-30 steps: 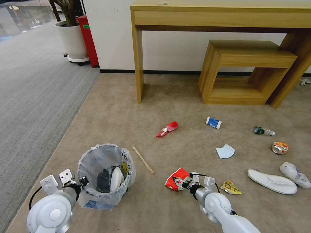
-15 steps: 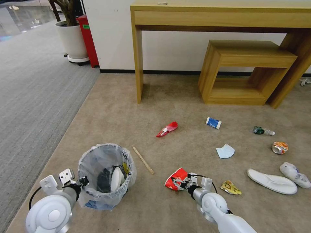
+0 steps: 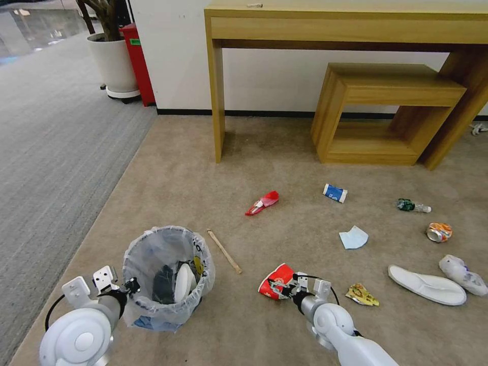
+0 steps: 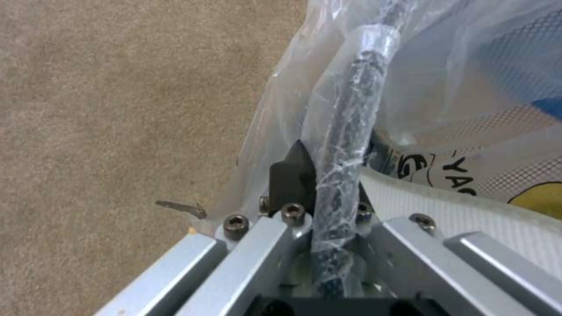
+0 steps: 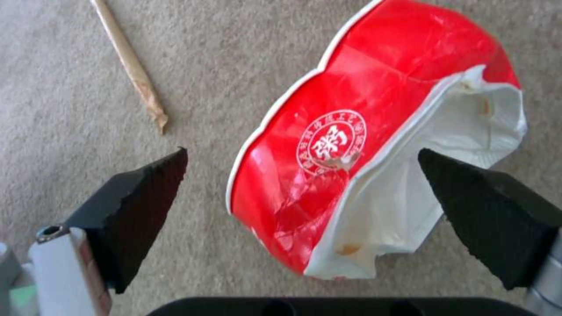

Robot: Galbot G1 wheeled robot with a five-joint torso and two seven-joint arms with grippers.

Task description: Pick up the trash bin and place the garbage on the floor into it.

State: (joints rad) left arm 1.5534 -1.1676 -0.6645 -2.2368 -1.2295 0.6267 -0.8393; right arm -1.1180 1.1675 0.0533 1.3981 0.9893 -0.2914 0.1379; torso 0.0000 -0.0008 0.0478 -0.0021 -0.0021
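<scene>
**Bin gripped at its rim; open end effector straddling a crushed red cup**

The left end effector (image 4: 319, 184) is clamping the bag-wrapped rim of the trash bin (image 3: 168, 277), which is sitting at about 7 o'clock in the head view on the beige floor (image 3: 203, 173). The crinkled liner is hiding most of the bin's wall, and what lies inside is hard to make out: a pale oval shape and something dark.

The right end effector (image 5: 301, 193) is spread wide at about 6 o'clock, its two black fingertips (image 5: 146, 193) sitting on either side of the crushed red cup (image 5: 351, 166) without touching it. The cup is lying on its side, its long axis running across the gap between the fingertips and its torn white mouth facing one of them. In the head view the end effector is covering part of the cup.

The stick (image 3: 224, 251) is lying between bin and cup, pointing from 11 to 5 o'clock. A yellow wrapper (image 3: 361, 295) is lying just beside the right arm. Farther off are a second red cup (image 3: 262, 203), a blue-white cup (image 3: 335, 193), a blue mask (image 3: 353, 237), a small bottle (image 3: 413, 206), an orange can (image 3: 439, 232), a white slipper and a crumpled whitish plastic bag. The wooden desk (image 3: 345, 28) is standing at 12 o'clock, its right end cut off.
</scene>
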